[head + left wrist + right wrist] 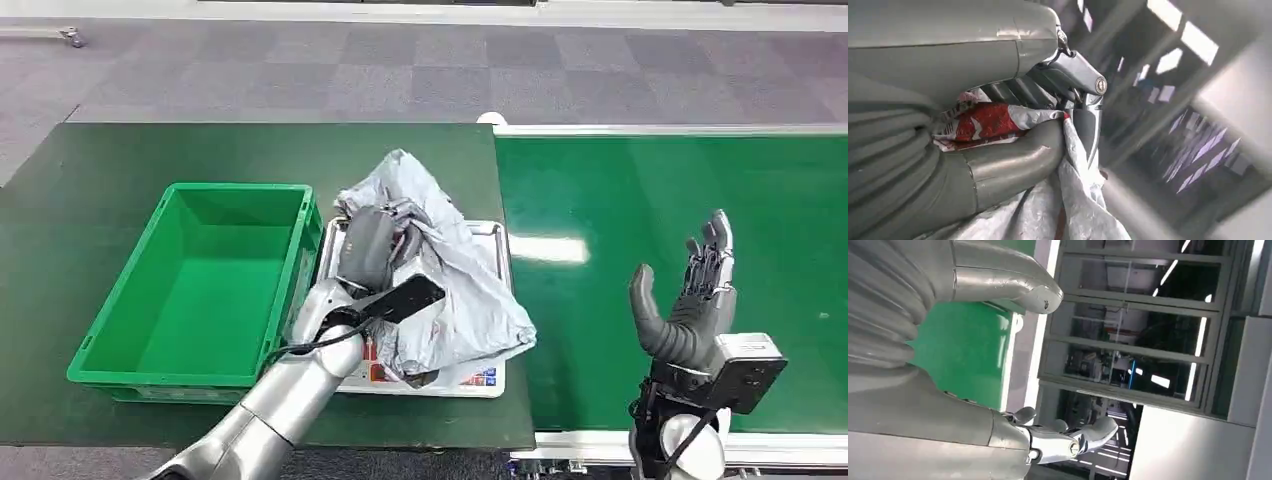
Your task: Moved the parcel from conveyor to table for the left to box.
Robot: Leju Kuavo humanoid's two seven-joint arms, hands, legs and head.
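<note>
A: Left hand (385, 245) clamping on the grey plastic parcel (450, 290), thumb and fingers (1083, 120) pinching only loose film. Parcel sagging over the white tray (495, 232) near the table's (100, 160) right edge, beside the green box (200, 290).

B: Risking slippage, then. Thin bag sliding out mid-lift, or snagging on the box rim.

A: Possibly dragging the tray too. Right hand (695, 300) idling over the conveyor (650, 180), fingers spread, holding nothing.

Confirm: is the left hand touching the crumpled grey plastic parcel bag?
Touching. The left wrist view shows the left hand with its thumb and fingers pinching the crumpled grey plastic parcel bag. The head view agrees: the hand sits on the bag over the white tray.
</note>
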